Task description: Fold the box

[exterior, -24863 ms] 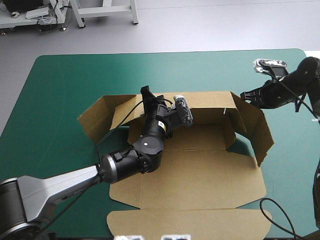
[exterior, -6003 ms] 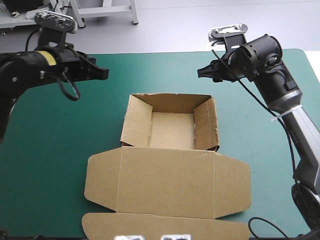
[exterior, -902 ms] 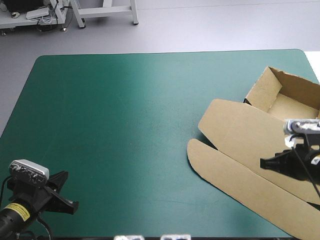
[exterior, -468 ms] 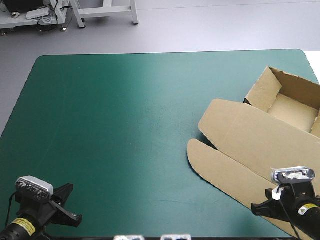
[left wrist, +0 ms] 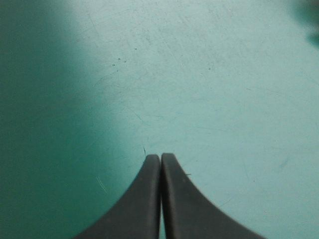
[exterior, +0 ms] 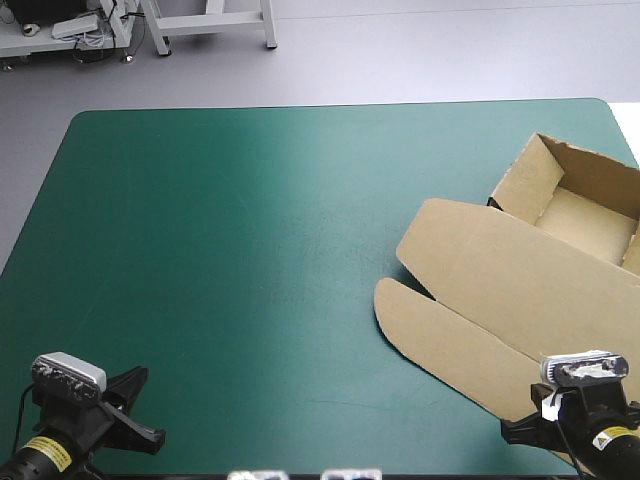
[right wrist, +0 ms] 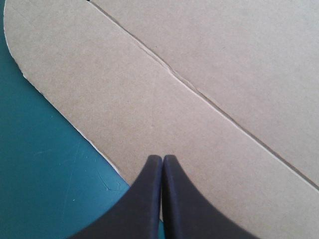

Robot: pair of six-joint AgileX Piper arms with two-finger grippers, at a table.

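Box (exterior: 500, 290): lies at the right side of the high view, running off the right edge of the frame. Stands as an open tray (exterior: 585, 215) at upper right, walls raised, brown floor showing inside. Spreads its lid (exterior: 520, 270) flat from the tray toward the lower middle of the frame, ending in a rounded flap (exterior: 430, 330) that rests on the teal-green cover (exterior: 250, 250). Shows a straight crease (right wrist: 199, 92) between lid and flap in the right wrist view.

Left gripper (left wrist: 160, 157): sits in the lower left corner of the high view, well apart from the board. Black fingers pressed together into one pointed arch, holding nothing, with only bare cover ahead and beneath.

Right gripper (right wrist: 162, 158): sits in the lower right corner of the high view. Fingers likewise closed tip to tip, nothing between them. Points over the flap, just beside its curved outer edge where brown meets teal-green. The tips do not touch the board.
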